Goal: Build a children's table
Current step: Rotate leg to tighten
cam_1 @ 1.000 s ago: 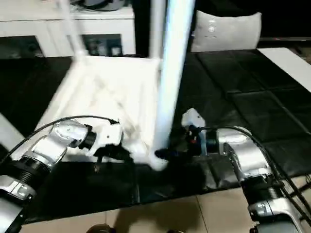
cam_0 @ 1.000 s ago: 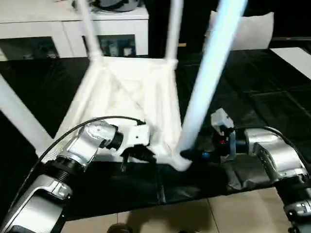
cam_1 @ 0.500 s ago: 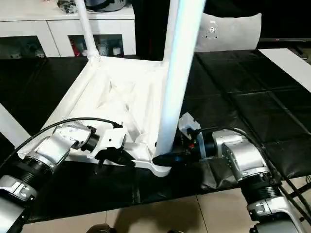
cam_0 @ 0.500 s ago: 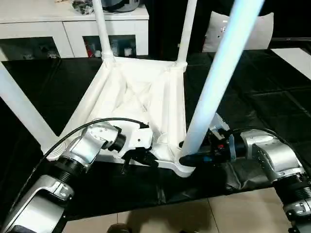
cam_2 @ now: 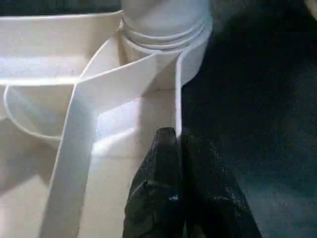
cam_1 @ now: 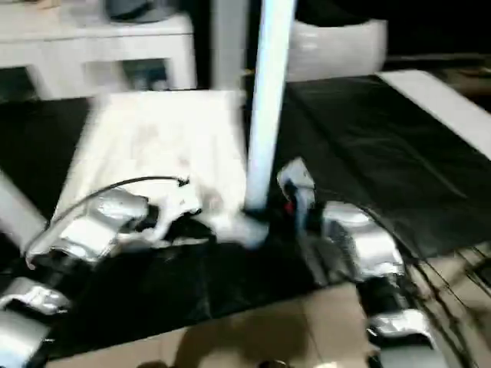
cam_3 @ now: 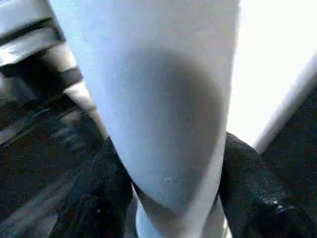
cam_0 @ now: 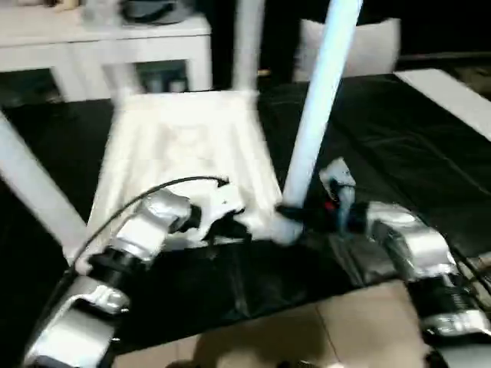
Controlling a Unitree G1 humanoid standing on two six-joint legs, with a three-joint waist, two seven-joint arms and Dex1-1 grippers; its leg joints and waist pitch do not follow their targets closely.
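The children's table [cam_0: 184, 146] lies upside down on a black mat, its white legs pointing up. My left gripper [cam_0: 234, 228] is at the table's near edge. In the left wrist view its fingers [cam_2: 163, 163] are pressed together on the thin rim wall, just below a corner socket [cam_2: 166, 29]. My right gripper [cam_0: 290, 211] sits at the base of the near right leg [cam_0: 318, 107]. In the right wrist view that leg [cam_3: 163, 99] stands between the two black fingers [cam_3: 247, 188], which touch it on both sides.
A white cabinet [cam_0: 115, 46] with glass doors stands behind the table, and a grey cushion [cam_0: 360, 46] lies at the back right. The black mat [cam_0: 399, 138] stretches to the right. Tiled floor [cam_0: 307, 337] begins at the mat's near edge. Another leg [cam_0: 31, 192] slants up at the left.
The right gripper's fingers have closed in on the near right leg. The whole picture has shifted with the camera. The left gripper stays on the rim.
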